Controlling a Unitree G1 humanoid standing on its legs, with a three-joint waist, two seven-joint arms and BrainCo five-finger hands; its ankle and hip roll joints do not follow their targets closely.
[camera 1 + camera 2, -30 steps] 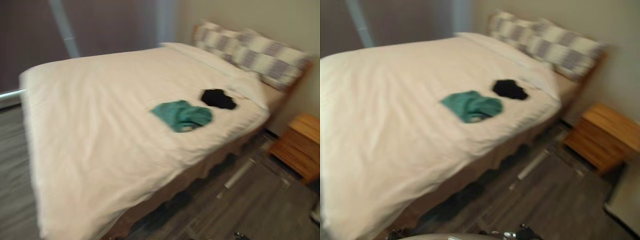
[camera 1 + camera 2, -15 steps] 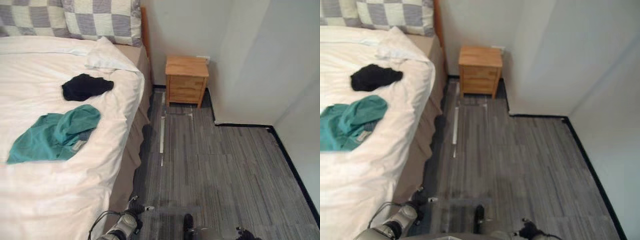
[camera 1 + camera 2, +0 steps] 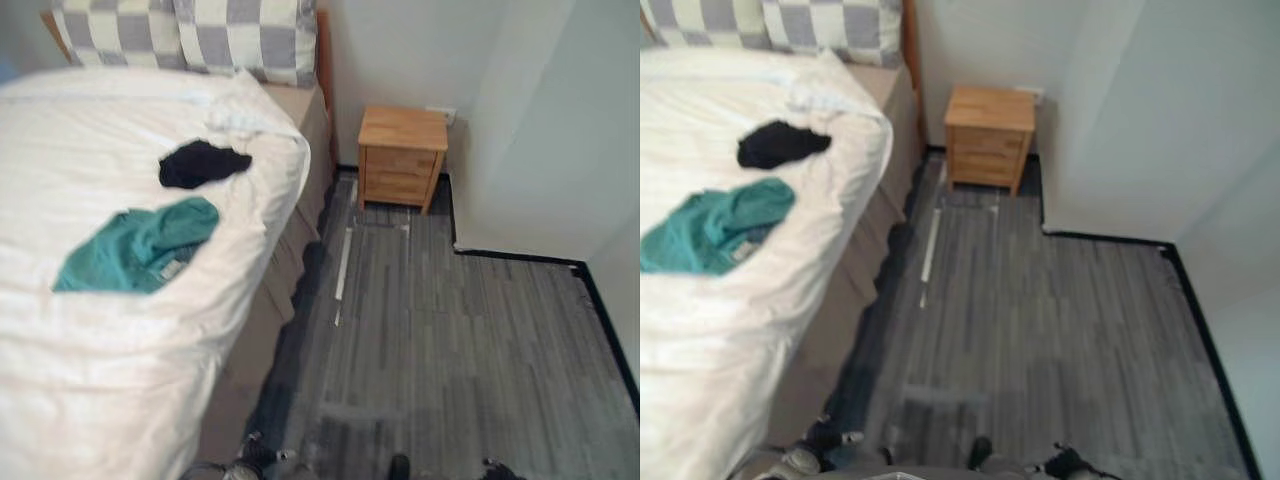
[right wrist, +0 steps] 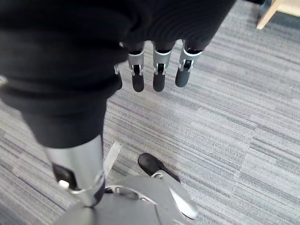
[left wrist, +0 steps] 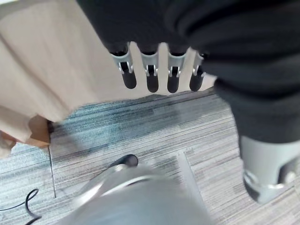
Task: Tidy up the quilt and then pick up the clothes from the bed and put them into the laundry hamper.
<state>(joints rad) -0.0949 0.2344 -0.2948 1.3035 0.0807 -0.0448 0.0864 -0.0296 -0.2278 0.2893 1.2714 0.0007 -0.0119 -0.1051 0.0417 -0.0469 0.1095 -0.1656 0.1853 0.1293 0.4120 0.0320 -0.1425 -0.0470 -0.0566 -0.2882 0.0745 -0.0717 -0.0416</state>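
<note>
A white quilt (image 3: 90, 350) covers the bed, its top corner rumpled near the pillows. On it lie a teal garment (image 3: 140, 245) and, a little farther toward the headboard, a black garment (image 3: 200, 163); both also show in the right eye view, teal garment (image 3: 720, 225) and black garment (image 3: 780, 143). My left hand (image 5: 152, 75) hangs with straight fingers over the grey floor, beside the beige bed skirt (image 5: 56, 61), holding nothing. My right hand (image 4: 158, 70) hangs over the floor too, fingers straight and empty.
Checked pillows (image 3: 190, 35) lean on the headboard. A small wooden nightstand (image 3: 402, 155) stands in the corner by the bed. Grey plank floor (image 3: 450, 340) stretches to the right of the bed, bounded by white walls with a black skirting line.
The camera has swung from facing the bed to looking down the floor beside it, then slightly back. The clothes and quilt lie as before.
</note>
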